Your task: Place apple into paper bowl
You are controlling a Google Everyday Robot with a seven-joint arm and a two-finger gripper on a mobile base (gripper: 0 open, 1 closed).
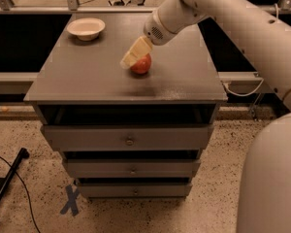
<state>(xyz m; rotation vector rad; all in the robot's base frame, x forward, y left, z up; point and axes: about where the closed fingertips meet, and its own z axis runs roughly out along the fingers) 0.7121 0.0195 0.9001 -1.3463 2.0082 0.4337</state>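
The red apple (143,65) sits on the grey cabinet top (87,76), a little right of its middle. The off-white paper bowl (86,28) stands empty at the far left corner of the top. My gripper (132,56), cream-coloured, reaches down from the white arm at the upper right and overlaps the apple's upper left side, hiding part of it. The apple rests on the top, well apart from the bowl.
The cabinet has several drawers (129,141) below the top and an open slot under it. A black stand leg (9,178) and cable lie on the speckled floor at lower left. A blue X mark (70,199) is on the floor. My arm's white body (274,178) fills the right.
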